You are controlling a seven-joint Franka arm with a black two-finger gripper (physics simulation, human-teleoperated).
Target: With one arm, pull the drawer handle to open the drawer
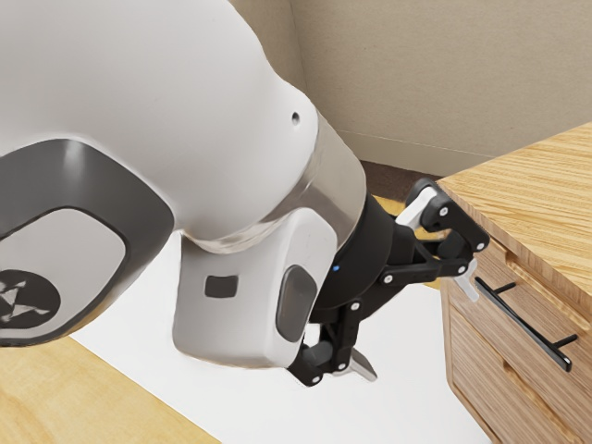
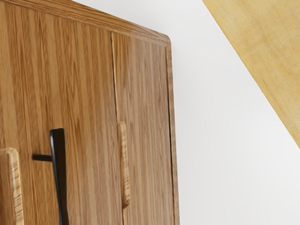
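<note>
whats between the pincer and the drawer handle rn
Nothing. In the exterior view the open pincer hangs close by the black drawer handle, with no object in the stretch between them.

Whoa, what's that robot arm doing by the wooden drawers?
The arm is reaching toward a wooden cabinet to pull a drawer open. Its pincer is open wide, close to the black handle, but it isn't gripping it yet. The drawer looks shut for now.
</note>
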